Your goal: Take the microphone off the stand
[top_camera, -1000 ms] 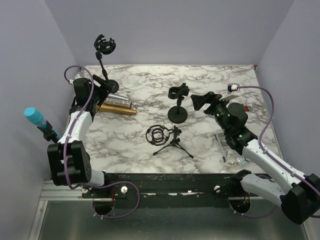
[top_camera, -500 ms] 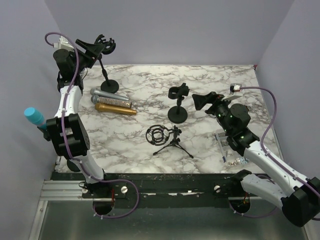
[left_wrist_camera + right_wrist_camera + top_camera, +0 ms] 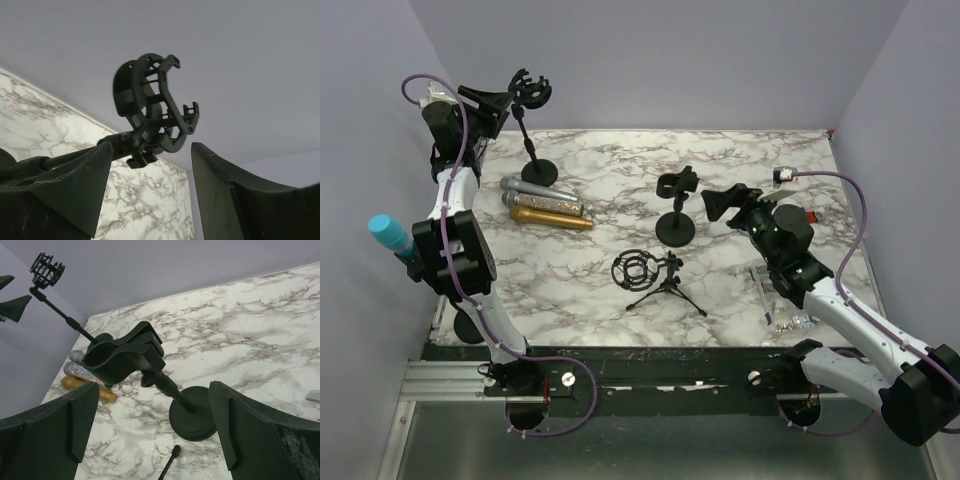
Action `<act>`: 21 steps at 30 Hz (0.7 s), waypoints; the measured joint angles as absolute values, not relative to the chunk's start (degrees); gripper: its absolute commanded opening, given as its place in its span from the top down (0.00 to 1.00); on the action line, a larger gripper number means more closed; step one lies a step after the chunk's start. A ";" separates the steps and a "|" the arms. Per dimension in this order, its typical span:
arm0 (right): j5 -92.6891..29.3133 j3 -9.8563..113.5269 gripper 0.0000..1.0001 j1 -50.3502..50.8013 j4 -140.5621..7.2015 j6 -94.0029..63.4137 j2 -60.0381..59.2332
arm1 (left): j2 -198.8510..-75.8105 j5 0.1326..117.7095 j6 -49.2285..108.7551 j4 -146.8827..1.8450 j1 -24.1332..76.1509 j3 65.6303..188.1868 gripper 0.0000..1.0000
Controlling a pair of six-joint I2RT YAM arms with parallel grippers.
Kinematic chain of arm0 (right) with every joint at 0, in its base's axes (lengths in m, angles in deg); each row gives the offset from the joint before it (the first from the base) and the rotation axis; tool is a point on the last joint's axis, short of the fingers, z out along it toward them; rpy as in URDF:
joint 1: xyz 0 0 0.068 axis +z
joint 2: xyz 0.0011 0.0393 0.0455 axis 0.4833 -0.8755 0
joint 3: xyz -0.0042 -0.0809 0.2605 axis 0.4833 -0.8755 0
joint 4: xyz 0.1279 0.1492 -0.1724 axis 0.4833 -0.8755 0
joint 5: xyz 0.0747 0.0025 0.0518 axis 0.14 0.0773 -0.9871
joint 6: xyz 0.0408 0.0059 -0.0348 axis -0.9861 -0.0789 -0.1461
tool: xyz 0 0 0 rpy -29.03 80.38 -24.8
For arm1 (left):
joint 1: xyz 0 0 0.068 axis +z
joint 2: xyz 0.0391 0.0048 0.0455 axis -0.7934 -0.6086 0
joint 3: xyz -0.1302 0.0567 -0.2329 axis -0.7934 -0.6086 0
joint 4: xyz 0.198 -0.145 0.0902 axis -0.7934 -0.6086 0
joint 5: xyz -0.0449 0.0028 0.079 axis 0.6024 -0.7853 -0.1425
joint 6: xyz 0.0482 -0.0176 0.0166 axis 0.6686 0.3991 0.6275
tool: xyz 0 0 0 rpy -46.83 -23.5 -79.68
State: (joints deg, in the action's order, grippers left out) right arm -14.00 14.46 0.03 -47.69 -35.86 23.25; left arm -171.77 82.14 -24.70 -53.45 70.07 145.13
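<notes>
A microphone with a light-blue head (image 3: 388, 232) sits in a black clip (image 3: 415, 262) at the far left edge, beside the left arm. My left gripper (image 3: 485, 100) is open and empty, raised at the back left next to the empty shock mount (image 3: 530, 88) of a tall stand. In the left wrist view that shock mount (image 3: 150, 105) sits just above the gap between my fingers (image 3: 75, 185). My right gripper (image 3: 725, 200) is open and empty, just right of a short stand with an empty clip (image 3: 678, 185). In the right wrist view, that clip (image 3: 125, 355) sits between its fingers.
Silver (image 3: 535, 187), glittery grey (image 3: 548, 203) and gold (image 3: 555, 217) microphones lie side by side on the marble table (image 3: 620, 160) by the tall stand's base (image 3: 538, 172). A tripod stand with a shock mount (image 3: 650, 272) lies mid-table. Small items (image 3: 785, 310) lie at the right.
My left arm has lifted from the microphones lying on the table up to the back-left corner beside the tall stand's shock mount. The right arm has barely moved.
</notes>
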 measured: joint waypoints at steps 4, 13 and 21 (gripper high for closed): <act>-13.98 14.46 0.00 0.03 -47.65 -35.86 22.35 | -172.97 79.57 -24.59 -55.73 70.42 145.33 0.33; -13.98 14.46 0.00 0.03 -47.54 -35.83 19.16 | -175.57 77.03 -22.03 -58.07 70.40 150.29 0.36; -14.00 14.46 0.00 0.03 -47.26 -35.83 18.31 | -178.76 77.07 -20.68 -58.00 70.18 150.86 0.38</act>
State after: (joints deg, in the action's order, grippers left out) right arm -14.00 14.46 0.03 -47.26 -35.83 18.31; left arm -178.76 77.07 -20.68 -58.00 70.18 150.86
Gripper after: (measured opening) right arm 0.996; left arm 0.645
